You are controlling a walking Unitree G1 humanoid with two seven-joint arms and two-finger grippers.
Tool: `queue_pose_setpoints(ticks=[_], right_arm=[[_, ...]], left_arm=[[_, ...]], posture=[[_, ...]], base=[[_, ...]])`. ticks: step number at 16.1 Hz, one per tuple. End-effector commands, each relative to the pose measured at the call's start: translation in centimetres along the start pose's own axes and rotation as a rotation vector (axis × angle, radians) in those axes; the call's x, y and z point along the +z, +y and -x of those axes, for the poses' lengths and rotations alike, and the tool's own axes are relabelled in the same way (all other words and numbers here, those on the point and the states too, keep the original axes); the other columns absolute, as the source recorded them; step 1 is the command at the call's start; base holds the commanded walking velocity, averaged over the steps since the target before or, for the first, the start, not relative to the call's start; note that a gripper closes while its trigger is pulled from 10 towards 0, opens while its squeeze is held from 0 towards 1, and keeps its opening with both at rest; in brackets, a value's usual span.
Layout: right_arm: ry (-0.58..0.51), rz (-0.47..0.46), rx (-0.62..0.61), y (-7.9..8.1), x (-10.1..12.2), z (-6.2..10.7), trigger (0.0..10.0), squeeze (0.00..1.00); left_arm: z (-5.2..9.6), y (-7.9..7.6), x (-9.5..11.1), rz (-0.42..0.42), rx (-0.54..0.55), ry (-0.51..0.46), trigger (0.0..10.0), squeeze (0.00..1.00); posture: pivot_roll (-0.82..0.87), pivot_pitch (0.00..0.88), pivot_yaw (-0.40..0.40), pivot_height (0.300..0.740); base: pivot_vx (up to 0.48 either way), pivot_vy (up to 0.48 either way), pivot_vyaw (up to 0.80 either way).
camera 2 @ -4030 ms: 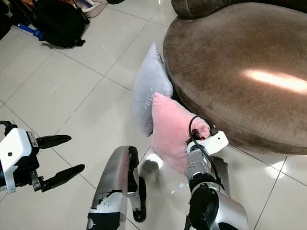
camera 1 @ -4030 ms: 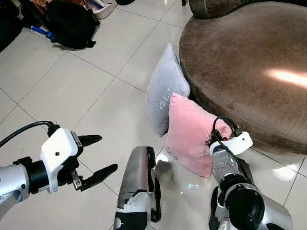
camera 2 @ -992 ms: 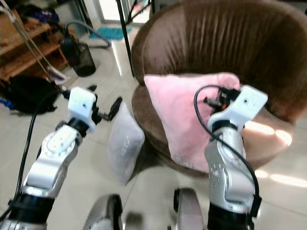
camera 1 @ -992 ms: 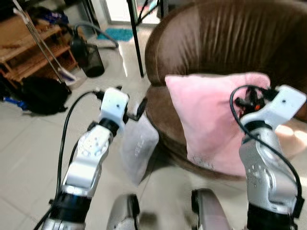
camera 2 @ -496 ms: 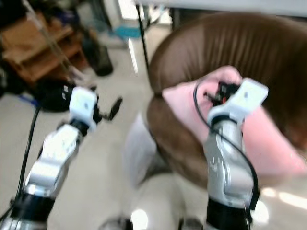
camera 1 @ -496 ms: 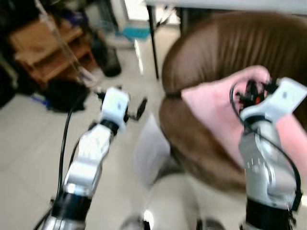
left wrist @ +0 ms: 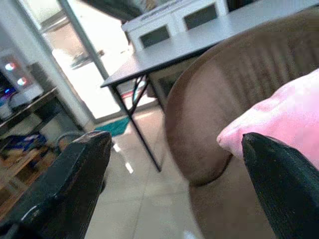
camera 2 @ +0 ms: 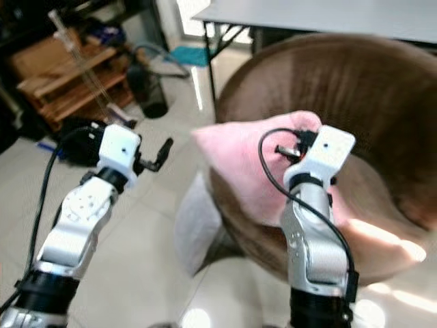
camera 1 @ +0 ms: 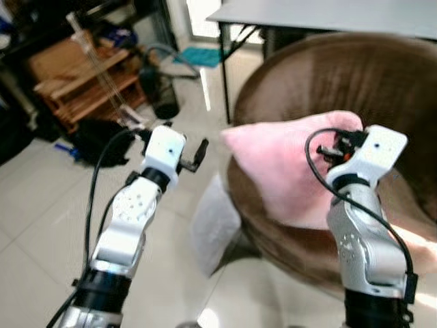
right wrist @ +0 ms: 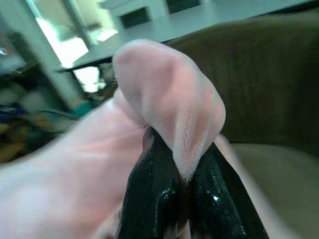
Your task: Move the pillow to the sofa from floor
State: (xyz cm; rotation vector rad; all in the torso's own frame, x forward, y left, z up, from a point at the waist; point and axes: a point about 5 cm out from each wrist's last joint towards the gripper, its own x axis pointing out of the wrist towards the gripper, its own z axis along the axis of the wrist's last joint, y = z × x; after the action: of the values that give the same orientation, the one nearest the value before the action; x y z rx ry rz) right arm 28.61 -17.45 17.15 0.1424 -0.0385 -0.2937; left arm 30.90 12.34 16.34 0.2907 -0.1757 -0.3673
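Note:
The pink pillow (camera 1: pixel 287 167) hangs tilted over the round brown sofa's (camera 1: pixel 403 102) seat, one corner pinched in my right gripper (right wrist: pixel 179 184), which is shut on it. From the head, that gripper (camera 1: pixel 338 147) sits at the pillow's upper right corner, above the sofa's front edge. My left gripper (camera 1: pixel 198 156) is raised left of the sofa, open and holding nothing; its two black fingers (left wrist: pixel 70 184) frame the sofa and the pillow's corner (left wrist: pixel 279 124). A grey pillow (camera 1: pixel 213 229) leans on the floor against the sofa's front.
A grey table (camera 1: pixel 328 15) stands behind the sofa. At the far left are wooden shelves (camera 1: pixel 82 78), a dark bin (camera 1: pixel 164 99), a black bag (camera 1: pixel 99 143) and a broom handle (camera 1: pixel 102 75). Glossy white tiles (camera 1: pixel 41 232) cover the floor on the left.
The camera has swung up and is still moving. My right gripper has carried the pink pillow from the floor up over the sofa seat, and the pillow has tilted flatter. The left arm has risen.

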Motion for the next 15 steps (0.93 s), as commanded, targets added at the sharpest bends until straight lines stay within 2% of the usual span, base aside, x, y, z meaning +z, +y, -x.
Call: queue_pose_setpoints(ticks=[1, 6, 9, 11, 15], right_arm=[[-0.039, 0.048, -0.004, 0.6, 0.5, 0.1, 10.0, 0.0], [-0.086, 0.147, 0.095, 1.6, 0.2, 0.5, 10.0, 0.0], [-0.087, 0.148, 0.11, 1.7, 0.1, 0.4, 10.0, 0.0], [-0.085, 0.149, 0.132, 1.8, 0.0, 0.2, 10.0, 0.0], [-0.064, 0.139, 0.167, 2.4, -0.7, 0.0, 10.0, 0.0]], left_arm=[[0.4, 0.8, -0.5, -0.025, 0.016, 0.018, 10.0, 0.0], [0.7, 1.0, -1.2, -0.038, 0.017, 0.038, 10.0, 0.0], [0.7, 1.0, -1.3, -0.042, 0.033, 0.037, 10.0, 0.0], [0.9, 1.1, -1.2, 0.014, 0.061, 0.032, 10.0, 0.0], [1.1, 1.4, -0.9, 0.001, 0.065, 0.007, 10.0, 0.0]], posture=[[-0.09, 0.0, 0.125, 0.74], [-0.09, 0.0, 0.119, 0.74], [-0.08, 0.0, 0.095, 0.74], [-0.08, 0.0, 0.075, 0.74], [-0.06, 0.0, 0.058, 0.74]], base=[[0.0, -0.36, 0.0], [0.0, -0.354, 0.0], [0.0, -0.358, 0.0], [0.0, 0.0, 0.0], [0.0, 0.0, 0.0]])
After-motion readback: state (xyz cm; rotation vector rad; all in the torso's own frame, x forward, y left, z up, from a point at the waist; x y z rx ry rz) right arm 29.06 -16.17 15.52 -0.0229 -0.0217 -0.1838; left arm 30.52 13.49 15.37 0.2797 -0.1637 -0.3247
